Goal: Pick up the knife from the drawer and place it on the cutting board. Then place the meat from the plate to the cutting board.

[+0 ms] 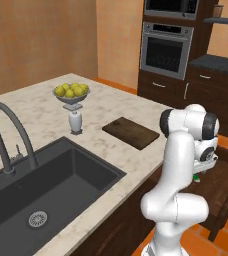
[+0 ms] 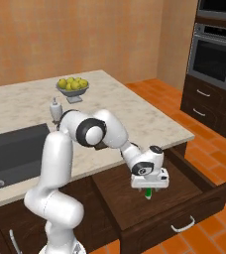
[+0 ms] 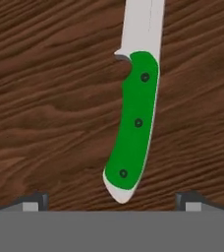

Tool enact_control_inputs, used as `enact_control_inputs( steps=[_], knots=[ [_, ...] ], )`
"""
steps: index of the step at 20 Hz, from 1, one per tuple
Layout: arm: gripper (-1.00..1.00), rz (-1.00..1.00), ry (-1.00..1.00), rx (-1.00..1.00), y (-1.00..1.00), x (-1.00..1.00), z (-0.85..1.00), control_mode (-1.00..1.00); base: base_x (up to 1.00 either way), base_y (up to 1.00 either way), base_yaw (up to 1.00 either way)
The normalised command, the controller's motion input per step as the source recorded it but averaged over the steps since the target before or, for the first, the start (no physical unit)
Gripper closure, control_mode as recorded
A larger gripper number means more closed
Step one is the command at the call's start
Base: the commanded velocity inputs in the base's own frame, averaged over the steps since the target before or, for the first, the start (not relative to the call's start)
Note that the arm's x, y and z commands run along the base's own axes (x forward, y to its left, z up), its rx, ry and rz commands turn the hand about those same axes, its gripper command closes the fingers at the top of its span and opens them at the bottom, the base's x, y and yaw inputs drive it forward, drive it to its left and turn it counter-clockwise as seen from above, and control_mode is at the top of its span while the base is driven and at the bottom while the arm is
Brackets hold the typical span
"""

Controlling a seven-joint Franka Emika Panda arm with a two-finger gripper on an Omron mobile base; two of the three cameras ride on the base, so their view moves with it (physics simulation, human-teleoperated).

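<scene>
Two dark fingertips [image 3: 35, 201] stand spread wide to either side of the knife [image 3: 133, 123], holding nothing; the claw [image 2: 149, 189] hangs straight above it so that closing would pinch the green handle across its width. The knife lies flat on the floor of the open drawer [image 2: 194, 198], blade pointing away from the claw. Beyond the drawer, up on the bench [image 1: 46, 107], the cutting board [image 1: 131, 132] lies bare, ready to receive it.
</scene>
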Motion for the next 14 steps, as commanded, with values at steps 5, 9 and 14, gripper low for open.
enact_control_inputs(
  steps=[5, 9, 14],
  knots=[
    [-1.00, 0.00, -0.11, 0.02, -0.06, 0.06, -0.39, -1.00, 0.00, 0.00, 0.00],
    [-1.00, 0.00, -0.06, 0.00, 0.00, 0.24, -0.49, -1.00, 0.00, 0.00, 0.00],
    [1.00, 0.00, 0.00, 0.00, -0.07, 0.07, -0.36, -1.00, 0.00, 0.00, 0.00]
  ],
)
